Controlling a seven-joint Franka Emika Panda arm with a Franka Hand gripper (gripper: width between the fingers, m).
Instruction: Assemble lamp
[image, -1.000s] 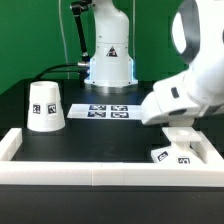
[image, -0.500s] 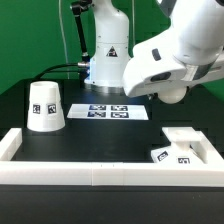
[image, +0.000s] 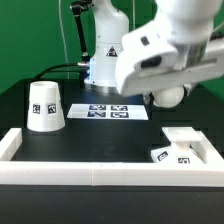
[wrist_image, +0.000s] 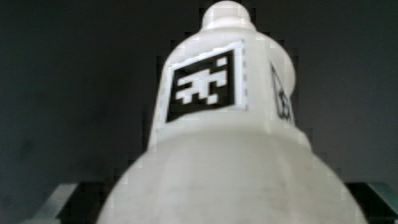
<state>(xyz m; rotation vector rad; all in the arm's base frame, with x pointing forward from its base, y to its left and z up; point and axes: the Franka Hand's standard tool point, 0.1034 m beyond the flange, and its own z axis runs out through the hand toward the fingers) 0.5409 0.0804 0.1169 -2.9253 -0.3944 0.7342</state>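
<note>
In the wrist view the white bulb fills the picture, its narrow end pointing away and a square tag on its side. My gripper is shut on its wide lower end, with the dark fingers only just showing at either side. In the exterior view the arm hangs high at the right, and I can make out the gripper and the bulb's round end there. The cup-like shade stands mouth down at the left. The flat square base lies at the right by the rail.
The marker board lies flat at the back middle of the black table. A white rail frame runs along the front and up both sides. The robot's pedestal stands behind the board.
The arm has risen from low over the base at the right and swung up and toward the exterior view's left. The shade and the base have not moved.
</note>
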